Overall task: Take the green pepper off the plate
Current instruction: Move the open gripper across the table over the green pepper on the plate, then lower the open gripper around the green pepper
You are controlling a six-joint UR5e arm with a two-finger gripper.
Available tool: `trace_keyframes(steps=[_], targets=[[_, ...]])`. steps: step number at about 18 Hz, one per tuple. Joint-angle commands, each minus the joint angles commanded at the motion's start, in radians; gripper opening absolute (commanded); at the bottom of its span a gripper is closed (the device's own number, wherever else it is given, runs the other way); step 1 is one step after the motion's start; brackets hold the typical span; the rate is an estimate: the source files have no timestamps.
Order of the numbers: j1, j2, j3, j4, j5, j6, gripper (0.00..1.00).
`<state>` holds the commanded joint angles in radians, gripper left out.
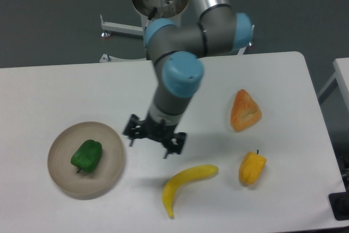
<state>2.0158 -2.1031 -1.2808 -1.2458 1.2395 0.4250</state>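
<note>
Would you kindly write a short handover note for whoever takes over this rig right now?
Gripper: fingers spread open, empty, held above the white table just right of the plate.
Small glossy green bell pepper: lying on the round beige plate, left of the gripper, untouched.
Also on the table: a curved yellow banana, a small yellow-orange pepper and an orange wedge-shaped piece, all to the right of the gripper.
Done: nothing grasped.
Left: bring the gripper over the green pepper, lower, close on it and lift it off the plate.
</note>
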Motion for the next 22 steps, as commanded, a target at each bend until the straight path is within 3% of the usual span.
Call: trace_keyframes(steps=[5,10,14,22], targets=[[-0.063,-0.008,-0.063,0.117,0.006,-0.063,1.00],[-0.097,-0.011,-0.098,0.134,0.011,-0.078,1.00],[-0.109,-0.018,-0.146,0.215,0.015,-0.078,1.00],[-0.149,-0.031,-0.150,0.229,0.044,-0.080,1.00]])
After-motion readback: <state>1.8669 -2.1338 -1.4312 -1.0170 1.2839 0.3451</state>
